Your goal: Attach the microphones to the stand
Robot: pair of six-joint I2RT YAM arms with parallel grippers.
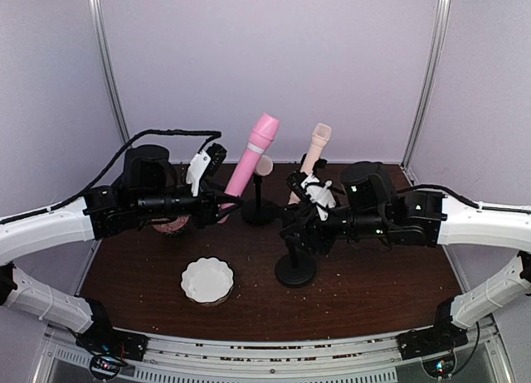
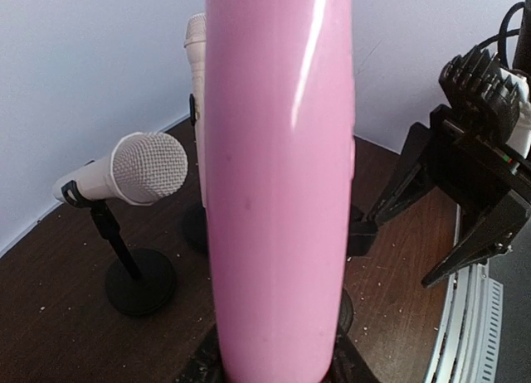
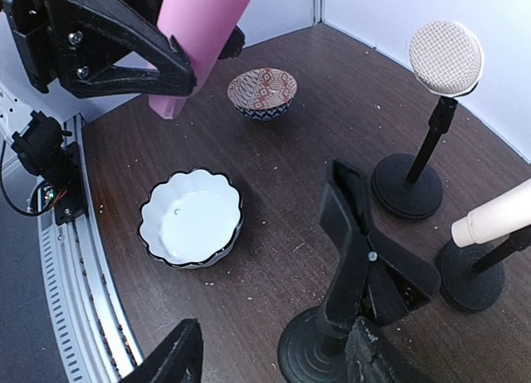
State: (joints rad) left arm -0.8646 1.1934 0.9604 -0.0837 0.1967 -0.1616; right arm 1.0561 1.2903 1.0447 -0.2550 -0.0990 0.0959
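Microphones, three seen. Pink microphone (image 1: 251, 163) is clamped near its lower end in the left hand (image 1: 226, 202) and is held tilted, head up and to the right; its lower end appears to be off the surface (image 1: 373, 283). In the left wrist view its body fills the middle of the frame.

Patterned bowl (image 3: 262, 93) is seen just beyond the left hand, partly hidden under that arm from above. White scalloped bowl (image 1: 207, 280) sits nearer the front edge, apart from everything else.

First cream microphone (image 1: 264, 164) is clipped in the first stand (image 1: 260, 210), lying nearly level, meshed head toward the arms. This stand is just right of the pink microphone.

Empty stand (image 1: 296, 271) is placed nearer the front, its clip holding nothing. The right hand (image 1: 292, 213) is positioned at it with fingers (image 3: 170, 358) spread apart, one on either side of the stand in the right wrist view; contact cannot be told.

Second cream microphone (image 1: 314, 155) is clipped in the second stand (image 3: 471, 275) behind the right hand, tilted, head uppermost.
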